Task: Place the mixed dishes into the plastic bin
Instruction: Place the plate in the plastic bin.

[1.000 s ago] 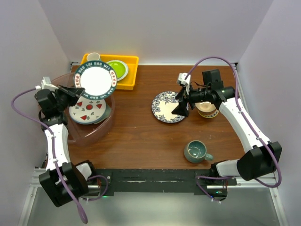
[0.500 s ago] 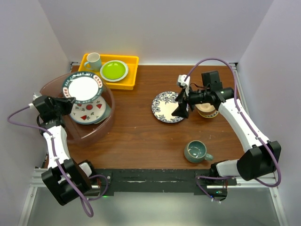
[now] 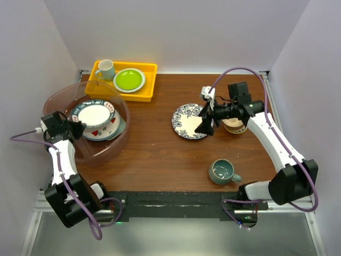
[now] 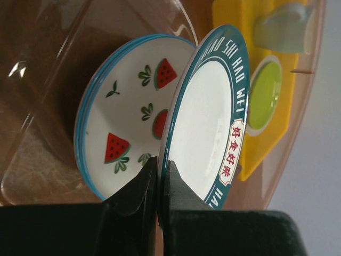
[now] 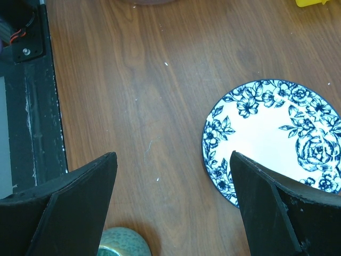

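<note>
The watermelon plate (image 3: pixel 104 128) lies in the bin (image 3: pixel 120 146), the left end effector (image 4: pixel 159 168) grips a teal-rimmed plate (image 3: pixel 94 113) tilted over it, and the floral plate (image 3: pixel 187 121), bowl (image 3: pixel 235 126) and mug (image 3: pixel 221 171) sit on the bench (image 3: pixel 160 154), the right end effector (image 5: pixel 173 160) open and empty above the floral plate.

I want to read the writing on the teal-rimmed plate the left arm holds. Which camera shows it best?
Left wrist view: the teal-rimmed plate fills it, rim lettering legible, pinched in the left gripper. The top view shows it small, inside the plastic bin. The right wrist view misses it.
</note>
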Robot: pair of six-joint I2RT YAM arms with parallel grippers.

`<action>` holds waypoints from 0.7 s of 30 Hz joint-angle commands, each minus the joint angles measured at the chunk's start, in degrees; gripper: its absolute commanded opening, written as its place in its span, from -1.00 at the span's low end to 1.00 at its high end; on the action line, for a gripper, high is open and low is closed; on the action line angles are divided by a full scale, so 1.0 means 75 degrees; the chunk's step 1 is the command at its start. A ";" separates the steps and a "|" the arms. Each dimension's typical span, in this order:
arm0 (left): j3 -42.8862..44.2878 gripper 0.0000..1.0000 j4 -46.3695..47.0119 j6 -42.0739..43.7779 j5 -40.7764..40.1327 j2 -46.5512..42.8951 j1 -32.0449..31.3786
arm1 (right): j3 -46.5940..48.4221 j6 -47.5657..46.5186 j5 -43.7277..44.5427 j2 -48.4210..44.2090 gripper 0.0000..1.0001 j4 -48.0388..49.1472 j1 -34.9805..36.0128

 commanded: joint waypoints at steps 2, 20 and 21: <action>0.0068 -1.00 0.0014 0.0261 -0.0172 0.0067 0.0071 | -0.0004 -0.0037 -0.0286 -0.0254 0.81 0.0218 -0.0028; -0.0484 -1.00 0.0366 0.0519 0.0027 0.0149 0.0047 | -0.0086 -0.0002 -0.0275 -0.0325 0.82 0.0241 -0.0052; -0.0495 -1.00 0.0377 0.0542 0.0027 0.0149 0.0059 | -0.0086 -0.0002 -0.0275 -0.0325 0.82 0.0253 -0.0040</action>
